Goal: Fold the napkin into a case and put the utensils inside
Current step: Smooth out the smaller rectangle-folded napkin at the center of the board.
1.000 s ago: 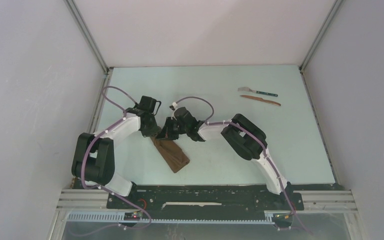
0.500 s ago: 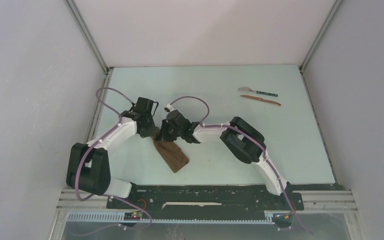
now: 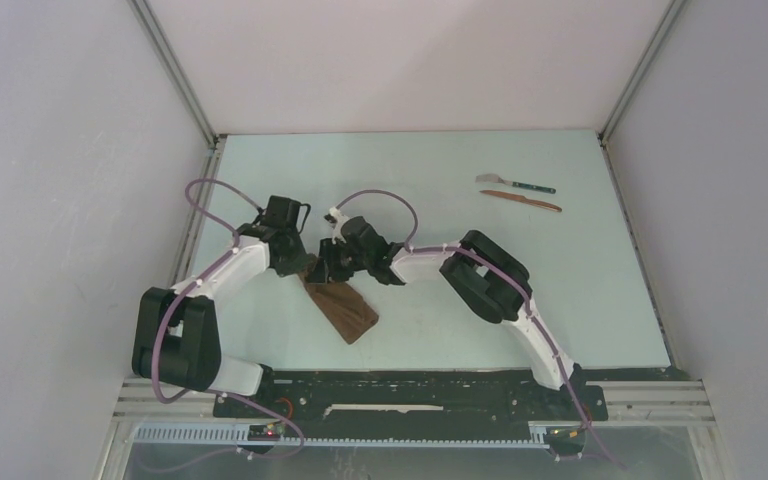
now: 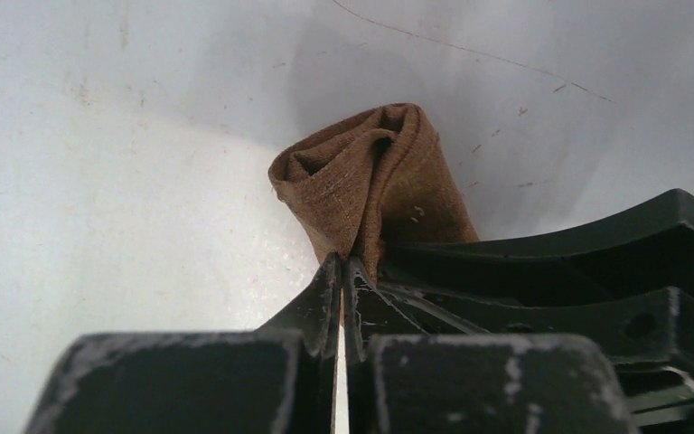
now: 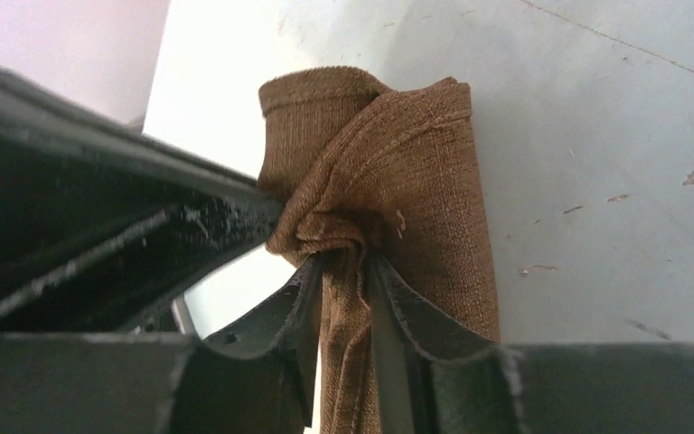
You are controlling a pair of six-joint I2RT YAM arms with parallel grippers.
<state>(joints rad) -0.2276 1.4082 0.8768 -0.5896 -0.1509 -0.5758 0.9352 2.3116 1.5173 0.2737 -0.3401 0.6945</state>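
The dark-brown napkin (image 3: 344,312) lies folded into a narrow oblong on the table, slanting from upper left to lower right. Both grippers meet at its upper end. My left gripper (image 3: 307,266) is shut on a pinch of the cloth (image 4: 370,185). My right gripper (image 3: 326,264) is opening around a bunched fold of the same cloth (image 5: 389,194). The two grippers nearly touch; each shows in the other's wrist view. The utensils lie far right at the back: a silver-headed, teal-handled piece (image 3: 516,183) and a reddish-brown knife-like stick (image 3: 521,200).
Grey enclosure walls stand on the left, back and right. A black base rail (image 3: 400,392) runs along the near edge. The right arm's elbow (image 3: 485,277) hangs over the table's middle.
The left gripper has shifted a little to the left and up with the napkin's upper end held between the two grippers. The left arm's elbow has swung left. The utensils have not moved.
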